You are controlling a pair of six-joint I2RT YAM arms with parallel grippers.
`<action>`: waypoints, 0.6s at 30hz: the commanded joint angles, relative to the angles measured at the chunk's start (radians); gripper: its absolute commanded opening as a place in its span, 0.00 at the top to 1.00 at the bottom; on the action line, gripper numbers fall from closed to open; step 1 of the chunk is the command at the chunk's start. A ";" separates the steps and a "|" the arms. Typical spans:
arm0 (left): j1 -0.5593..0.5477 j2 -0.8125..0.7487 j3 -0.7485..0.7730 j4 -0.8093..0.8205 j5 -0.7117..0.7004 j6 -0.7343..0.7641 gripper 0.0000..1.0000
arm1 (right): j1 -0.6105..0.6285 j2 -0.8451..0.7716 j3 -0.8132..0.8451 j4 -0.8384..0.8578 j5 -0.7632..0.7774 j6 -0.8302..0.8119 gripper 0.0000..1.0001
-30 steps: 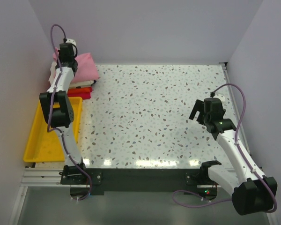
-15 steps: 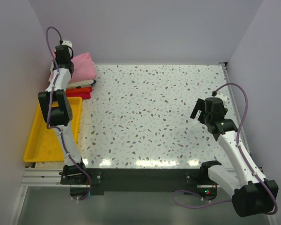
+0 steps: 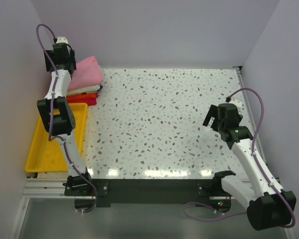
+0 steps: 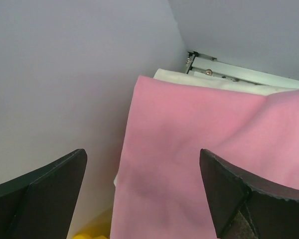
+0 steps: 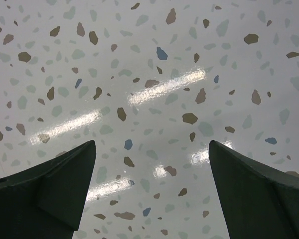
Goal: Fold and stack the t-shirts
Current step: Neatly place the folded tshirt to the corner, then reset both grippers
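A stack of folded t-shirts sits in the far left corner of the table. The pink t-shirt (image 3: 86, 72) lies on top, over a cream-white one (image 3: 78, 90), an orange one (image 3: 88, 94) and a red one (image 3: 85, 100). In the left wrist view the pink t-shirt (image 4: 199, 164) fills the space below the jaws, with the cream-white shirt's edge (image 4: 209, 82) behind it. My left gripper (image 3: 59, 54) hovers above the stack's left end, open, with nothing held. My right gripper (image 3: 215, 119) hangs open over bare table at the right.
A yellow plastic tray (image 3: 40, 149) lies along the left edge, in front of the stack. White walls close in on the left, back and right. A metal rail (image 4: 239, 72) runs along the table's back edge.
My left gripper has opened, let go of the pink t-shirt and drawn up and to the left, away from the stack. The right arm has stayed almost still.
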 commanded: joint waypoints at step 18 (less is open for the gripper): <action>-0.352 -0.574 -0.253 -0.301 -0.041 -0.531 0.00 | -0.004 -0.070 0.012 0.018 -0.159 0.000 0.01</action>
